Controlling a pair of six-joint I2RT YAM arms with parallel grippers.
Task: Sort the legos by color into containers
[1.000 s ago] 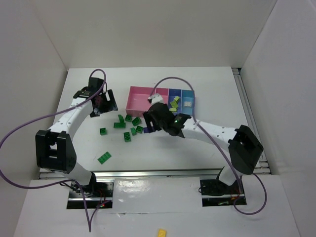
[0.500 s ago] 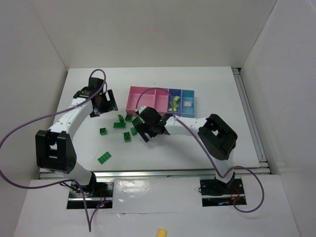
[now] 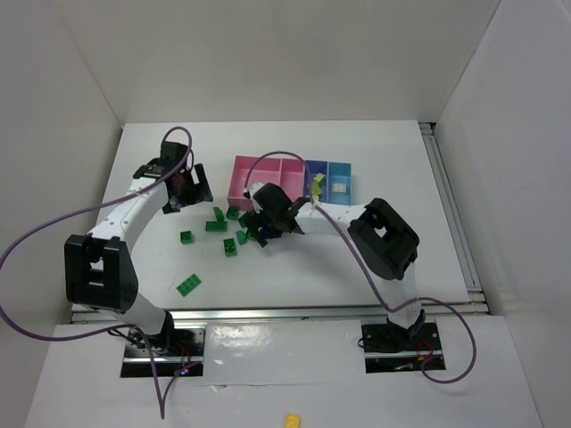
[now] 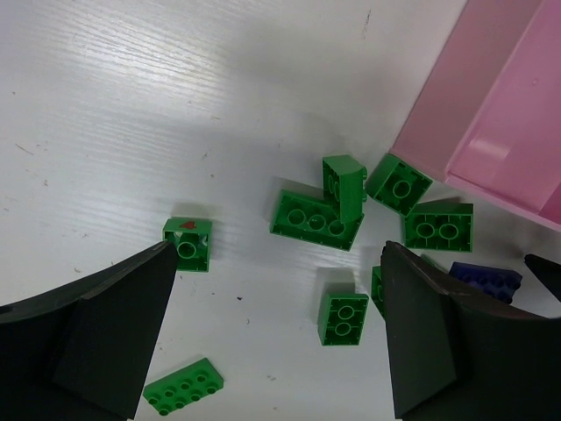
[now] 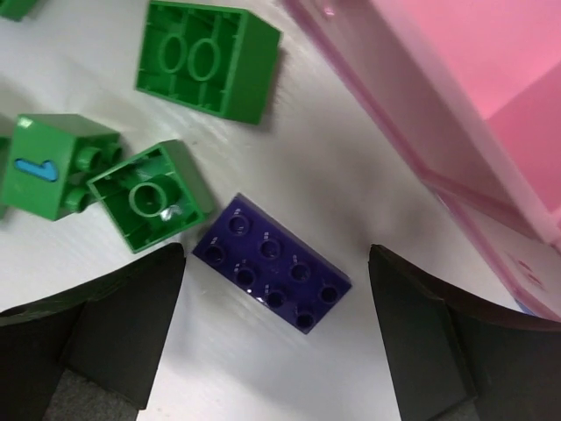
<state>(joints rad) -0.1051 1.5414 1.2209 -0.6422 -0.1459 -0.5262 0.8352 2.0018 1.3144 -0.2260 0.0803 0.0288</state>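
A dark purple-blue lego (image 5: 272, 274) lies studs up on the white table between the open fingers of my right gripper (image 5: 276, 329), which hovers just above it at the pile (image 3: 259, 234). Green legos (image 5: 208, 60) lie right beside it, and more are spread out in the left wrist view (image 4: 317, 221). My left gripper (image 4: 276, 351) is open and empty, held above the table left of the pile (image 3: 183, 187). The containers tray has pink compartments (image 3: 254, 171) and blue ones (image 3: 340, 171); these hold pale yellow-green legos (image 3: 316, 185) and a beige one (image 3: 341, 187).
The pink tray wall (image 5: 412, 140) stands close on the far right of the purple lego. Single green legos lie apart at the left (image 3: 186, 236) and front left (image 3: 188, 284). White walls enclose the table. A yellow brick (image 3: 292, 419) lies off the table at the front.
My right arm has folded in and come down at the pile, bringing its open gripper over the purple lego. The left arm has barely moved.
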